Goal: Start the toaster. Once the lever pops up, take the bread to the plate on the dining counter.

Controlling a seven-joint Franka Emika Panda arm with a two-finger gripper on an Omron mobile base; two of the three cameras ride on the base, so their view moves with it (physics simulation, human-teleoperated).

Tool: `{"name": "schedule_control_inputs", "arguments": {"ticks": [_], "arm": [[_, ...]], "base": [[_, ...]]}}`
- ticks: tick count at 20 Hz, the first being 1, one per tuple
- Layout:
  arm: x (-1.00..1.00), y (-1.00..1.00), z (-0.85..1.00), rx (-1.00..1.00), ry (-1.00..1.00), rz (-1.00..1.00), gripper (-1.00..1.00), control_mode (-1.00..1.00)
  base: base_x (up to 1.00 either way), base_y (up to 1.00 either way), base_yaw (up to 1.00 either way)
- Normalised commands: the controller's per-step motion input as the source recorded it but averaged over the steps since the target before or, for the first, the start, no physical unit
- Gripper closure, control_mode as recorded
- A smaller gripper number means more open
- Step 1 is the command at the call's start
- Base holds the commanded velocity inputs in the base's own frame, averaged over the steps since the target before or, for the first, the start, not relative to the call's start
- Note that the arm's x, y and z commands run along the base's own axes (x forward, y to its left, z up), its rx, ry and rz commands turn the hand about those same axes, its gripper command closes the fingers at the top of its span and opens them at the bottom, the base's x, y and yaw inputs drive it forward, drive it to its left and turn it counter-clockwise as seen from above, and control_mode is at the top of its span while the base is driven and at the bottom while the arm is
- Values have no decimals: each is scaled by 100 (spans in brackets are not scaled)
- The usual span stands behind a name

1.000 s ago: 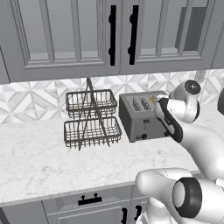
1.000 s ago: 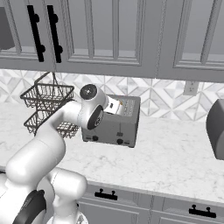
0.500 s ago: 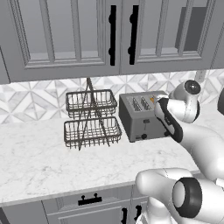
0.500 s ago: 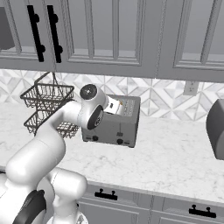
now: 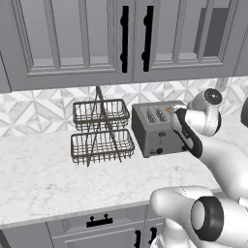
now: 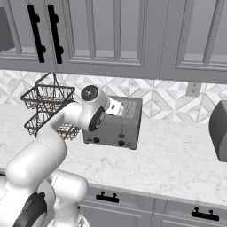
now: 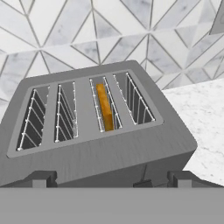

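Toaster [image 5: 156, 127] sits on the bench [image 5: 43, 179], just right of the wire rack [image 5: 100, 131]; bread [image 7: 105, 106] stands deep in one of its slots, third from the left in the hand view. Risk from here: reaching for the slice before the lever rises would probably jam a fingertip against the slot's wire guides or nudge the toaster. End effector [image 7: 111, 180] hovers above the toaster's near top edge, jaws spread wide, holding and touching nothing.

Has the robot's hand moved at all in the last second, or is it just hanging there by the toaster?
No. In the left base view the gripper sits at the same spot against the toaster top as before, jaws open.
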Motion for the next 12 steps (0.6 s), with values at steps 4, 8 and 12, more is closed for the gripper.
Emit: {"name": "schedule_control_inputs", "arguments": {"ticks": [4,8,12], "arm": [[0,0,0,0,0,0,-100,-100],[0,0,0,0,0,0,-100,-100],[0,0,0,0,0,0,-100,-100]], "base": [[0,0,0],[0,0,0],[0,0,0]]}}
